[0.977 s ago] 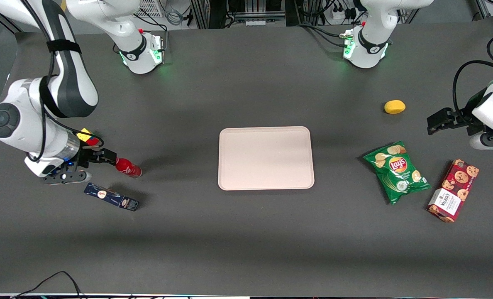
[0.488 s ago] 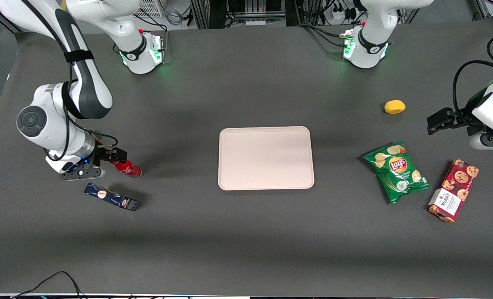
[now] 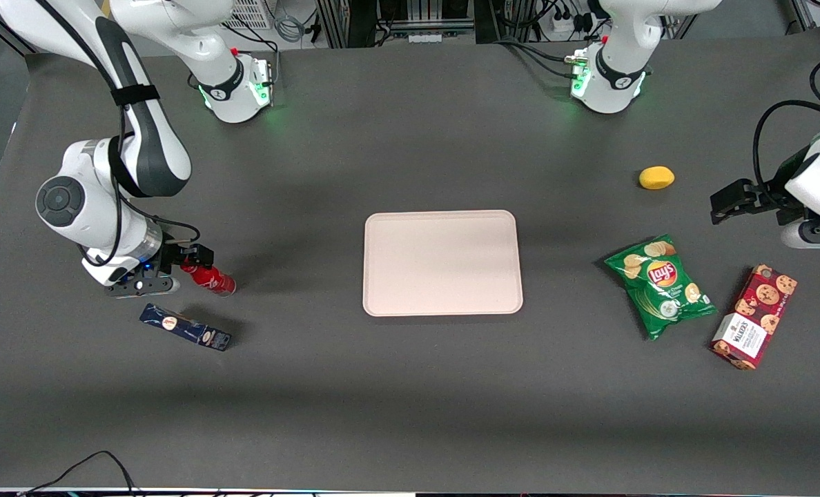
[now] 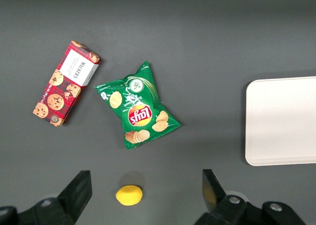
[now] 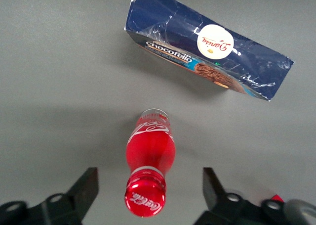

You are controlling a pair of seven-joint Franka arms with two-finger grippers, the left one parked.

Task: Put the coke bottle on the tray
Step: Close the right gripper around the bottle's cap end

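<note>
Small red plastic coke bottle (image 5: pixel 148 170) with red cap, white script logo and clear base: stands upright on the dark grey worktop (image 3: pixel 410 386) toward the working arm's end, well apart from the tray. Probably light, rigid, smooth-sided and easily tipped; best taken at the neck or upper body.

Gripper (image 5: pixel 148 193): directly above the cap, fingers (image 5: pixel 85 186) spread wide either side, holding nothing.

Large flat pale pink rectangular tray (image 3: pixel 442 307): mid-worktop, nothing on it.

Dark blue rectangular biscuit box (image 5: pixel 210 49): lies flat near the bottle, nearer the front camera; contents not visible.
</note>
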